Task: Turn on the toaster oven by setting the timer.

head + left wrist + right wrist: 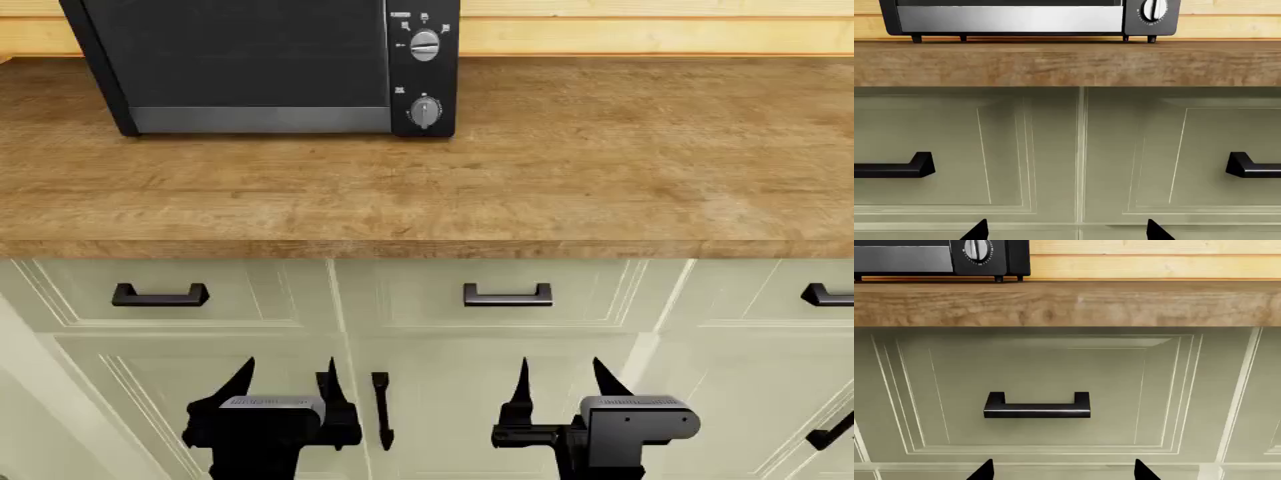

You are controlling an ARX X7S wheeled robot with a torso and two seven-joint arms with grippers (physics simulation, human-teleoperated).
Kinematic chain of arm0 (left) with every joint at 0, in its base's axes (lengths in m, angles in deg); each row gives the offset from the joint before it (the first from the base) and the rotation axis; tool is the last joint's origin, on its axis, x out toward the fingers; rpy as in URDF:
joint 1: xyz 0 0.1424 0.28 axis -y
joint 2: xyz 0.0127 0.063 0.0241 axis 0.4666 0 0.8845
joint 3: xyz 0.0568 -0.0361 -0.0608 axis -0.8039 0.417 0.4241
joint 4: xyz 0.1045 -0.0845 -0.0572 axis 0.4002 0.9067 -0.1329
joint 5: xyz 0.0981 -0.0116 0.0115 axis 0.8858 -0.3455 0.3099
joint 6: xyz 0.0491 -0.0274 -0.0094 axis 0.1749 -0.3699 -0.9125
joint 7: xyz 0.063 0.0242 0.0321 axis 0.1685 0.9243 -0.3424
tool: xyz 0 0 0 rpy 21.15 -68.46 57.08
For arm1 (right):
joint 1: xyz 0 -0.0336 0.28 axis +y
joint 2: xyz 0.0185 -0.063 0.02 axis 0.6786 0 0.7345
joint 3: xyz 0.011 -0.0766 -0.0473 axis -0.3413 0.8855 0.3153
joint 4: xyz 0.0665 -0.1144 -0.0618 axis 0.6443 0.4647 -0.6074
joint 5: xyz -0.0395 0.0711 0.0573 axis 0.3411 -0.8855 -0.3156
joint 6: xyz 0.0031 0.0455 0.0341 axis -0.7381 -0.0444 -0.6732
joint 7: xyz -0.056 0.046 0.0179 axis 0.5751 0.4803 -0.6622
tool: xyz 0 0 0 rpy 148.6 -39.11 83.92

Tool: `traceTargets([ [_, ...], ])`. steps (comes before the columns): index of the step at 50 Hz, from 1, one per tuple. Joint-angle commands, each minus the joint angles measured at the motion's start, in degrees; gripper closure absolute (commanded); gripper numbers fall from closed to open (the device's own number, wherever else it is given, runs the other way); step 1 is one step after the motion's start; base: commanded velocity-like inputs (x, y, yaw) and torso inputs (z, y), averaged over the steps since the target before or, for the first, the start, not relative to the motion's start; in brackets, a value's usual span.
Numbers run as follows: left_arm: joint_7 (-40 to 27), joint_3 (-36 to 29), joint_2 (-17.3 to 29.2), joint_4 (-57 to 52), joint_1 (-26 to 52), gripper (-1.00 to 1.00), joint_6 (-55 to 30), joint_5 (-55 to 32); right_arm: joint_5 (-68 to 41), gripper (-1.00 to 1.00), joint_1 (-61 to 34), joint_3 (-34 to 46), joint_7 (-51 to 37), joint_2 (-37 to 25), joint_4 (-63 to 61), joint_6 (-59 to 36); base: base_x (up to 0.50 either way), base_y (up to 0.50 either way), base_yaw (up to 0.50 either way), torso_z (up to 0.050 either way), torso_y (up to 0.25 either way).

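Observation:
The black toaster oven [254, 60] stands at the back left of the wooden counter, its control panel on its right side. The timer [424, 111] is the lowest knob on that panel, with a silver pointer bar standing roughly upright; it also shows in the left wrist view as the timer [1152, 10] and in the right wrist view as the timer [976, 249]. My left gripper [287, 385] and right gripper [562, 385] hang below the counter edge in front of the cabinet fronts. Both are open and empty, far from the oven. Only the fingertips of the left gripper [1066, 231] and right gripper [1063, 471] show in the wrist views.
The wooden counter [601, 150] has a thick front edge overhanging pale green drawers. Black drawer handles [507, 295] [160, 295] stick out just above my grippers; one handle [1037, 407] faces the right gripper. A second knob [424, 45] sits above the timer. A light wood wall backs the counter.

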Motion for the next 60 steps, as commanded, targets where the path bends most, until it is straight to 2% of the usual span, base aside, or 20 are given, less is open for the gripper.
traceTargets([
  [1, -0.86, -1.13, 1.07, -0.82, -0.66, -1.0, 0.03, -0.66, -0.89, -1.0, 0.34, 1.51, -0.47, -1.02, -0.12, 0.87, 0.0, 0.0, 0.0, 0.0, 0.0],
  [17, -2.75, -3.93, 3.34, -2.52, -1.19, -1.0, -1.37, -3.5, -2.59, -1.0, 1.12, 4.59, -2.97, -3.36, -0.95, 0.14, 0.0, 0.0, 0.0, 0.0, 0.0],
  [32, -4.72, -3.74, 5.84, -23.28, -6.44, -1.0, -9.18, -7.21, -4.57, -1.0, 6.06, 4.18, -5.22, -6.14, -21.78, -8.7, 0.0, 0.0, 0.0, 0.0, 0.0],
  [40, -6.51, -1.61, 9.4, -36.66, -5.22, -1.0, -19.66, -7.76, -3.18, -1.0, 3.55, 3.9, -6.43, -8.46, -30.01, -14.55, 0.0, 0.0, 0.0, 0.0, 0.0],
  [42, -6.61, -2.13, 9.47, -36.94, -1.42, -1.0, -23.15, -8.35, -3.27, -1.0, 2.57, 4.06, -6.3, -9.06, -32.84, -18.24, 0.0, 0.0, 0.0, 0.0, 0.0],
  [46, -6.73, -0.97, 10.74, -41.83, 1.36, -1.0, -30.47, -10.81, -3.74, -1.0, -0.54, 4.29, -5.87, -10.22, -38.34, -25.12, 0.0, 0.0, 0.0, 0.0, 0.0],
  [48, -6.04, 0.39, 11.3, -45.2, 3.71, -1.0, -37.12, -14.71, -4.36, -1.0, -1.36, 4.25, -5.29, -11.09, -41.76, -28.88, 0.0, 0.0, 0.0, 0.0, 0.0],
  [50, -6.88, 0.04, 12.06, -46.55, 5.21, -1.0, -39.46, -14.12, -4.45, -1.0, -2.16, 4.2, -5.34, -11.51, -43.19, -31.16, 0.0, 0.0, 0.0, 0.0, 0.0],
  [52, -7.11, -0.07, 11.95, -45.79, 10.06, -1.0, -44.12, -15.51, -5.09, -1.0, -4.06, 3.96, -5.07, -12.12, -44.95, -36.03, 0.0, 0.0, 0.0, 0.0, 0.0],
  [53, -7.13, 0.77, 11.94, -46.43, 12.01, -1.0, -47.3, -16.99, -7.48, -1.0, -5.83, 3.04, -3.69, -12.53, -46.38, -40.94, 0.0, 0.0, 0.0, 0.0, 0.0],
  [58, -7.02, 2.86, 13.59, -50.9, 15.21, -1.0, -56.98, -20.75, -7.84, -1.0, -10.61, 2.27, -4.03, -14.01, -49.4, -49.23, 0.0, 0.0, 0.0, 0.0, 0.0],
  [59, -6.45, 5.03, 12.68, -51.4, 17.92, -1.0, -62.78, -24.26, -8.95, -1.0, -11.8, 1.71, -3.34, -14.56, -51.66, -52.75, 0.0, 0.0, 0.0, 0.0, 0.0],
  [60, -6.66, 5.14, 12.86, -51.94, 18.51, -1.0, -63.86, -24.55, -9.33, -1.0, -12.4, 1.47, -3.31, -14.57, -52.37, -54.23, 0.0, 0.0, 0.0, 0.0, 0.0],
])
